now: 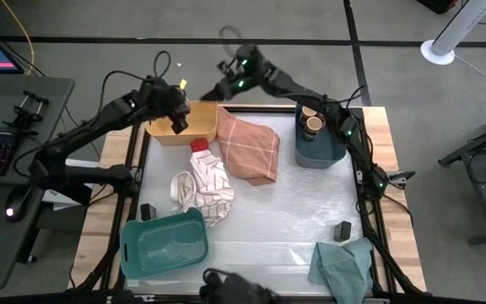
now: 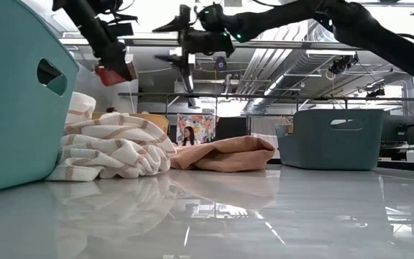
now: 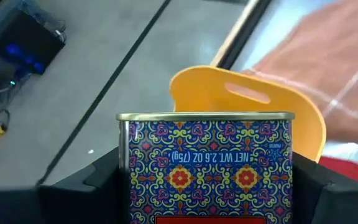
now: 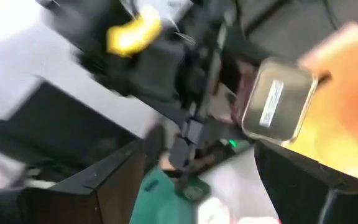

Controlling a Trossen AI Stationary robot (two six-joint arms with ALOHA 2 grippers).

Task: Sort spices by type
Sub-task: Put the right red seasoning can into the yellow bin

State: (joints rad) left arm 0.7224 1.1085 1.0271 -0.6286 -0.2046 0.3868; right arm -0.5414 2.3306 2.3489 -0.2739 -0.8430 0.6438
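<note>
Left gripper (image 3: pixel 207 186) is clamped on a boxy spice tin (image 3: pixel 207 165) with a busy blue, red and yellow pattern, one dark finger on each side of it, so the jaws sit fairly wide but closed around the tin. It's up in the air over the yellow bin (image 1: pixel 184 125) at the far left of the table; in the low view the tin (image 2: pixel 116 73) hangs well above the cloths. Right gripper (image 1: pixel 226 84) hovers just past the table's far edge, near the left one, fingers spread and nothing between them.

Another red-topped spice (image 1: pixel 199 146) lies on the striped cloth (image 1: pixel 207 187), just in front of the yellow bin. Two tan-topped round jars (image 1: pixel 312 119) sit in the blue bin (image 1: pixel 319 150) at the far right. One small black block (image 1: pixel 342 230) is by the green cloth (image 1: pixel 344 266), another (image 1: pixel 147 211) beside the teal bin (image 1: pixel 163 245). Orange cloth (image 1: pixel 251 148) lies between the yellow and blue bins.
</note>
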